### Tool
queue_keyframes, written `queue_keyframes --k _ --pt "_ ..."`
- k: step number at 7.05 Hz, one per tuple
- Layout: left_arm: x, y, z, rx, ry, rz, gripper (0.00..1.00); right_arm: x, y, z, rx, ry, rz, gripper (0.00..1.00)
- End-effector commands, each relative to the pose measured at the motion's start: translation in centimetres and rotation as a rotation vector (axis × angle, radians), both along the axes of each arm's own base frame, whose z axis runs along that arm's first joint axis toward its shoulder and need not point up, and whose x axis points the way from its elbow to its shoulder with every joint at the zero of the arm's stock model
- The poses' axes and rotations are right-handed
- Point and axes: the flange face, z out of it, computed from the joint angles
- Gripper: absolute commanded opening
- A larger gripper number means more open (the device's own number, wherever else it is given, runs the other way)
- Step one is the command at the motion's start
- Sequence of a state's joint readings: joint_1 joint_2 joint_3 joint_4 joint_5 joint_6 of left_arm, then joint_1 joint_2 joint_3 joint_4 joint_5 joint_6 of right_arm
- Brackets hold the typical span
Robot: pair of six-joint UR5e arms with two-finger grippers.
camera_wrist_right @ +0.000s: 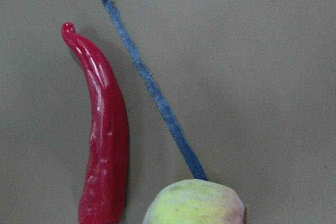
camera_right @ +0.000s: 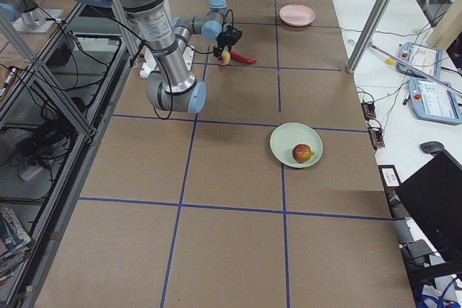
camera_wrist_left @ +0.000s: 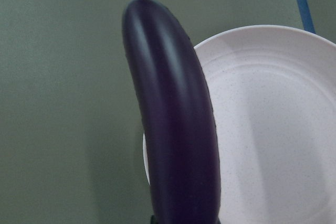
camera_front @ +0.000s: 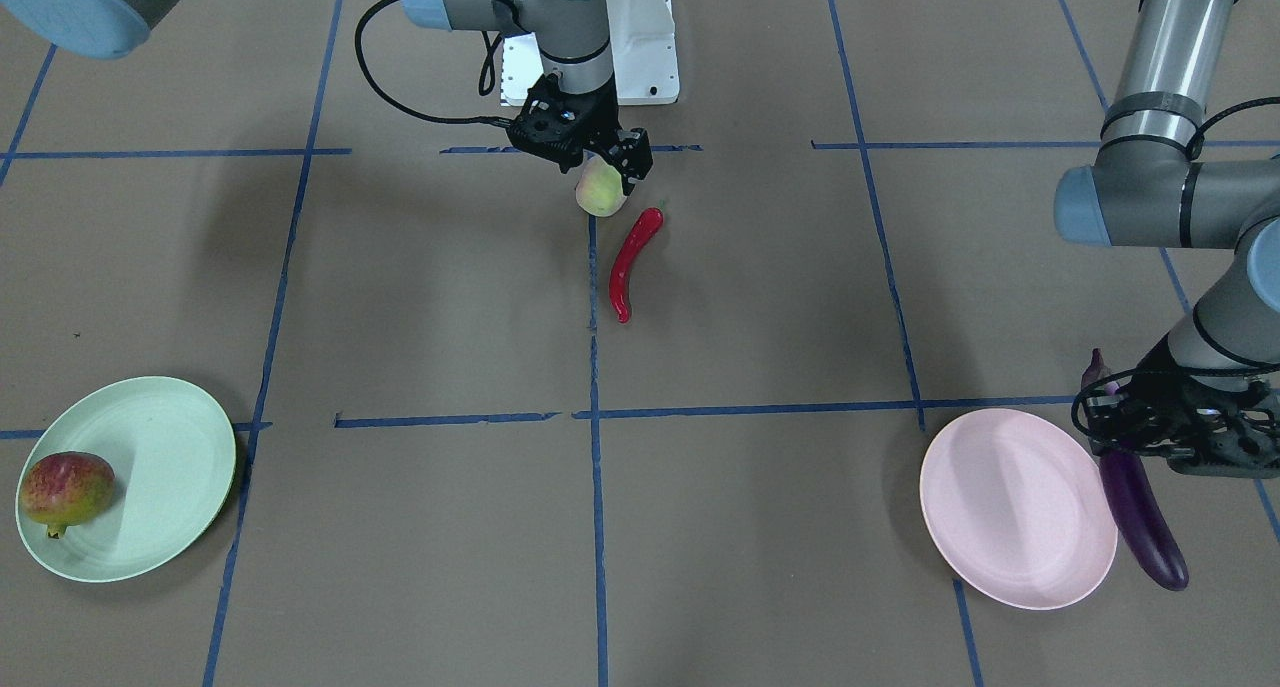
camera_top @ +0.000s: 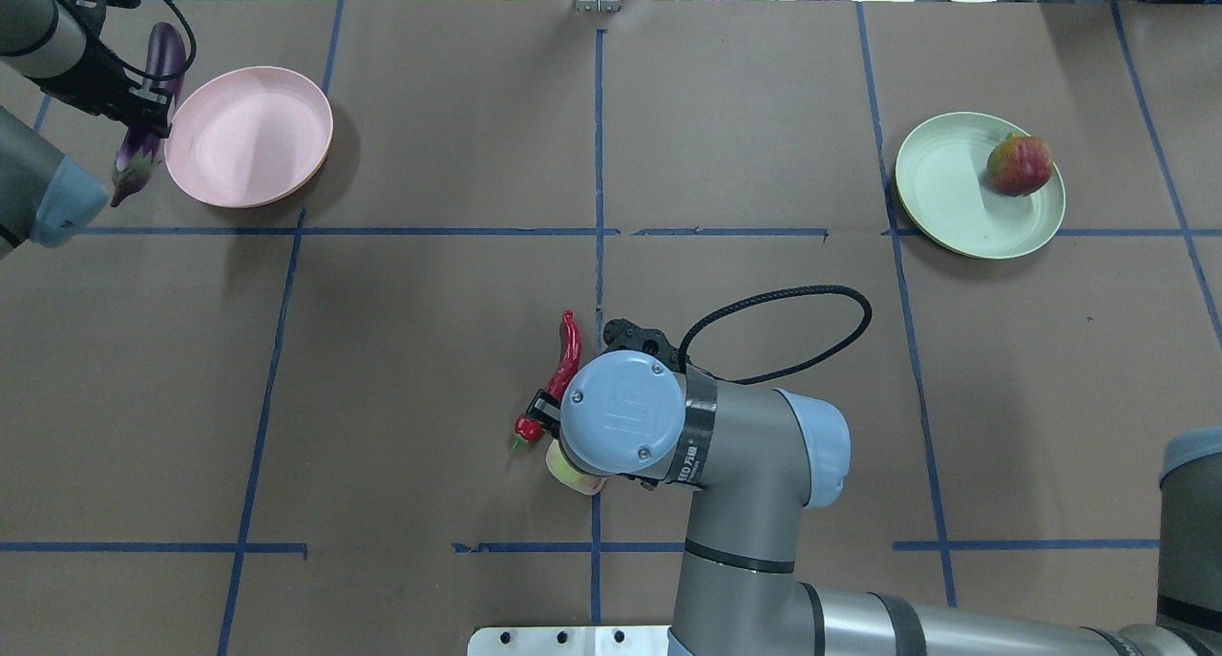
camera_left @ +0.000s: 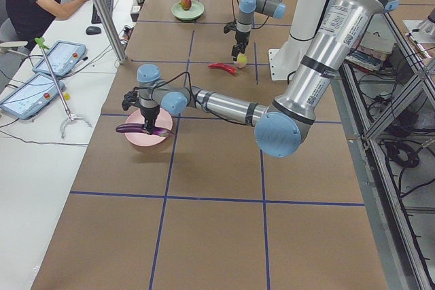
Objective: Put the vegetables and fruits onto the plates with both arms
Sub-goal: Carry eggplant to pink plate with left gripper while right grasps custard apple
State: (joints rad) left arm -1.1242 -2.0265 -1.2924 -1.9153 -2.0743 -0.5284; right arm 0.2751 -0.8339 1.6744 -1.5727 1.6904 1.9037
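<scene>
Progress stood at 1 of 4 as I read it: the pomegranate-like fruit [camera_front: 66, 491] lay on the mint green plate [camera_front: 170, 437], near the table's far right corner from the robot. My left gripper [camera_front: 1118, 433] was clamped on the eggplant [camera_front: 1145, 517], holding it just beside the pink plate [camera_front: 1010, 507] near the far left corner; that plate was bare. My right gripper [camera_front: 607, 172] was open around the peach [camera_front: 598, 193] by the middle of the robot-side edge; I could not tell whether it was off the table. The chili pepper [camera_front: 632, 262] lay just beside it. I judged 3 placements were left.
</scene>
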Motion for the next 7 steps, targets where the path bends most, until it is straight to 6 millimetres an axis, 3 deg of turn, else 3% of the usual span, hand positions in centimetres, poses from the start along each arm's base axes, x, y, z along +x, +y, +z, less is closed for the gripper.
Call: queue_keyframes --k 1,2,3,4,5,6,7 --pt "2.5 -1.7 0.3 -0.024 -0.011 0.022 0.60 -1.4 0.1 1.3 -0.008 0.037 -0.007 1.00" --pt "4.0 -1.5 0.0 -0.010 -0.002 0.037 0.88 -1.4 0.1 1.5 -0.009 0.040 -0.007 0.74" --pt "4.4 -1.4 -0.5 0.010 0.018 0.035 0.94 -1.1 0.1 1.3 -0.003 0.033 -0.010 0.13" --pt "4.8 -1.8 -1.9 0.024 0.029 0.037 0.96 -0.4 -0.9 1.2 -0.001 0.029 0.001 0.00" --pt "5.0 -2.1 -4.4 0.038 0.062 0.028 0.99 4.6 -3.8 2.3 -0.002 0.009 0.037 0.00" --pt "7.2 -0.1 -8.0 -0.030 0.184 0.016 0.99 11.7 -7.0 5.0 0.093 0.012 0.007 0.00" --pt "12.2 4.3 -12.5 -0.044 0.261 0.069 0.99 16.5 -11.6 7.6 0.164 0.056 -0.029 0.00"
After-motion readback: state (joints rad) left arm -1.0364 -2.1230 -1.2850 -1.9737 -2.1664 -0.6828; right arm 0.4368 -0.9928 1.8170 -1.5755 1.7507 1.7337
